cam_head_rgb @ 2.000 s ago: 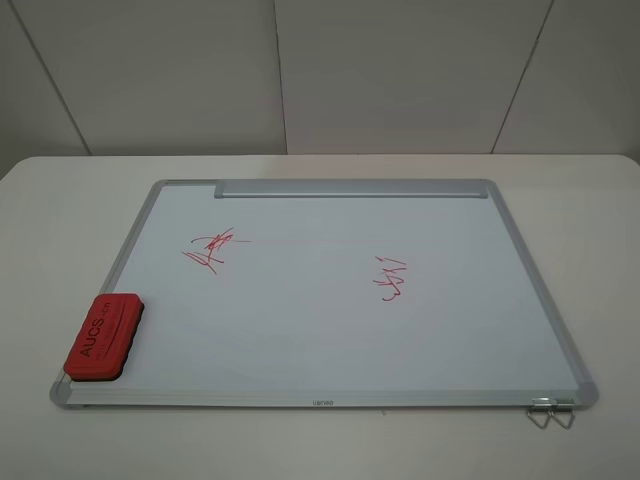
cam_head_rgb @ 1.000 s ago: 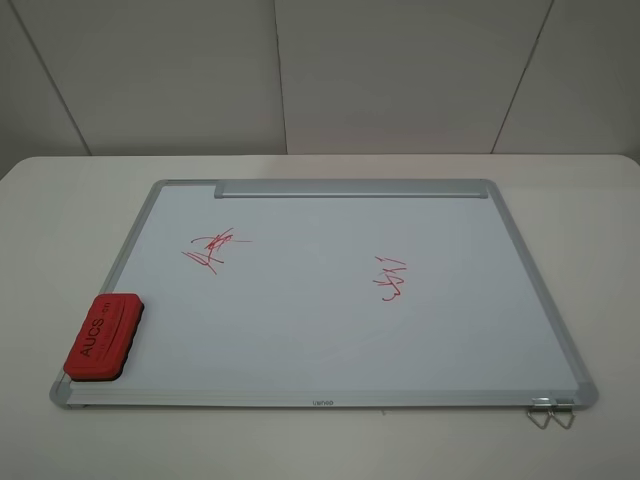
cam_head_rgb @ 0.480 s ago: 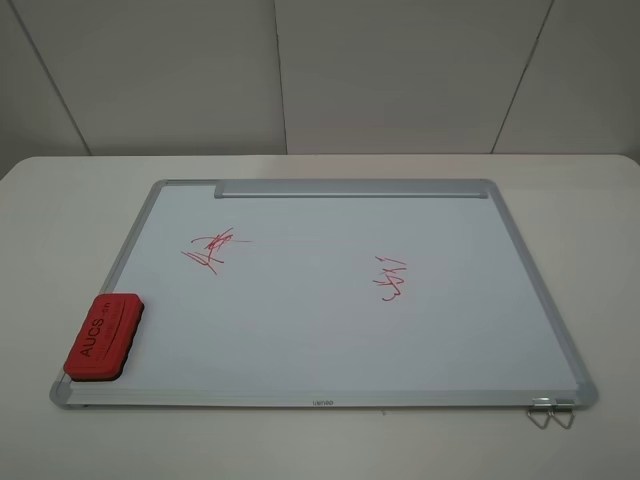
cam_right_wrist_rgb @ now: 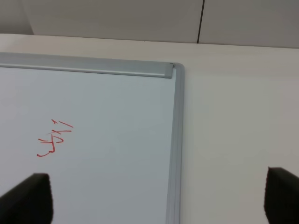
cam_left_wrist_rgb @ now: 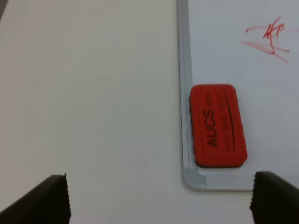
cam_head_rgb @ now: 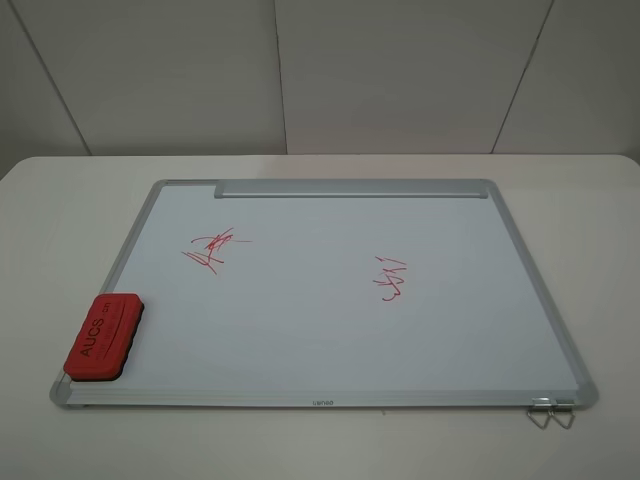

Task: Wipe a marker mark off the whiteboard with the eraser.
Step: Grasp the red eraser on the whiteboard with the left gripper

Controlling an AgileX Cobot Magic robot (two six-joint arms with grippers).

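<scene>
The left gripper (cam_left_wrist_rgb: 161,200) and right gripper (cam_right_wrist_rgb: 154,198) each gaped wide and held nothing. The eraser (cam_head_rgb: 103,337) lay flat on the whiteboard (cam_head_rgb: 320,398), in its near 8 o'clock corner against the frame. Wire clips (cam_head_rgb: 550,411) hung at 5 o'clock. Farther back, the marker mark (cam_head_rgb: 213,249) sat at 10 o'clock of centre, apart from a taller squiggle (cam_head_rgb: 390,279) at 3 o'clock. The tray strip (cam_head_rgb: 350,188) ran along 12 o'clock.

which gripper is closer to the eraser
Left. The left gripper hangs open well above the table on the eraser's side; the right gripper is high up on the opposite side.
</scene>
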